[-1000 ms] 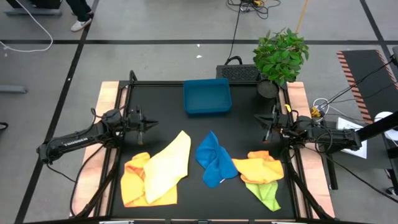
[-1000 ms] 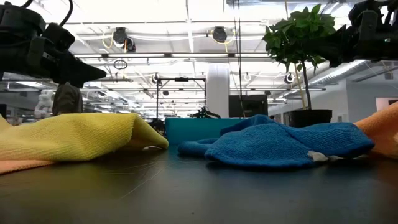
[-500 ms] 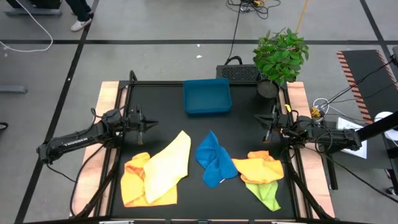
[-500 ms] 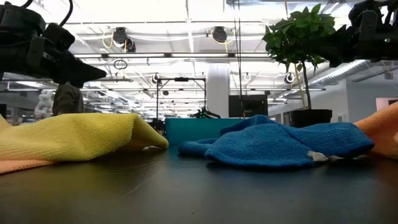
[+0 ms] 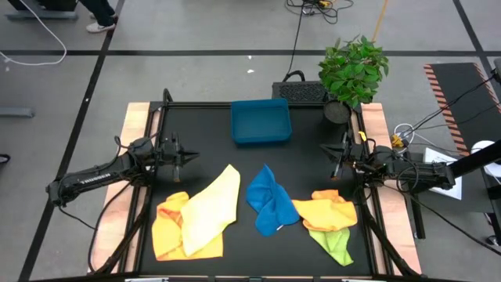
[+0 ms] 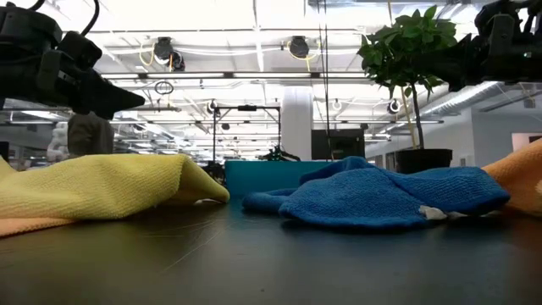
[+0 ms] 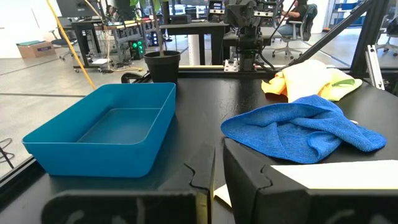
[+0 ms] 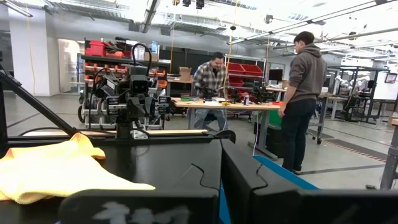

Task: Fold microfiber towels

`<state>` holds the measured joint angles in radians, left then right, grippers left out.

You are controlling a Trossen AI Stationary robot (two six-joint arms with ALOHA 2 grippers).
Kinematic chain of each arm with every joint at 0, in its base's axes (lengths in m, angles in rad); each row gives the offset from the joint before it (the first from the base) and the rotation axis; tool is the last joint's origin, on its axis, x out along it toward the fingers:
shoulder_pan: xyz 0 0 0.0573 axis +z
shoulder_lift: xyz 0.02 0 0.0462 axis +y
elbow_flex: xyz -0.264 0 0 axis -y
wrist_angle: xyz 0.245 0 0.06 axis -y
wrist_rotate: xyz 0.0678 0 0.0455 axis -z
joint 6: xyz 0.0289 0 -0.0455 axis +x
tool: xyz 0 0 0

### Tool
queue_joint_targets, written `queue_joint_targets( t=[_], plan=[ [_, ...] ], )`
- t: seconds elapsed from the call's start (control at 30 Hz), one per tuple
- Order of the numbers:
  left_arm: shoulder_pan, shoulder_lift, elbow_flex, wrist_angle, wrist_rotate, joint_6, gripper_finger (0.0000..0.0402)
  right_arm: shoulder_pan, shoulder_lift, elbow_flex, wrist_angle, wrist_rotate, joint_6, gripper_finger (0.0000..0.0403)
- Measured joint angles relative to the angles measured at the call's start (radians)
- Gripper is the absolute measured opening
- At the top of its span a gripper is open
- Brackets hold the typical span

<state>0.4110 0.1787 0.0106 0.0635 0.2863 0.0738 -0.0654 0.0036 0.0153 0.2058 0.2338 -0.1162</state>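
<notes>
Several microfiber towels lie crumpled on the black table near its front edge. A pale yellow one (image 5: 213, 205) lies partly over an orange-yellow one (image 5: 167, 229) at the left. A blue one (image 5: 270, 204) is in the middle. Another orange-yellow one (image 5: 329, 210) lies over a lime green one (image 5: 335, 243) at the right. My left gripper (image 5: 192, 157) hovers shut at the table's left side, beyond the yellow towels. My right gripper (image 5: 334, 161) hovers shut at the right side, beyond the orange towel. Neither touches a towel.
A rigid blue tray (image 5: 261, 121) stands at the middle of the table's far edge. A potted plant (image 5: 352, 70) stands at the far right corner. Bare black tabletop (image 5: 258, 160) lies between the two grippers. People stand at benches in the room beyond (image 8: 305, 93).
</notes>
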Motion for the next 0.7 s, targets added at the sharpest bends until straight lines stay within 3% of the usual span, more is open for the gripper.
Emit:
queue_joint_targets(
  t=[0.3,0.4,0.53,0.7],
  plan=[
    [0.000,0.000,0.000,0.000,0.000,0.000,0.0037,0.000,0.001,0.000,0.013,0.000,-0.027,0.0000],
    [0.000,0.000,0.000,0.000,0.000,0.000,0.0037,0.000,0.001,0.000,0.013,0.000,0.063,0.0000],
    [0.000,0.000,0.000,0.000,0.000,0.000,0.0037,0.000,0.002,0.000,0.000,-0.003,0.304,0.0000],
    [0.000,0.000,0.000,0.000,0.000,0.000,0.0037,0.000,0.003,0.000,0.030,-0.002,0.335,0.0000]
  ],
)
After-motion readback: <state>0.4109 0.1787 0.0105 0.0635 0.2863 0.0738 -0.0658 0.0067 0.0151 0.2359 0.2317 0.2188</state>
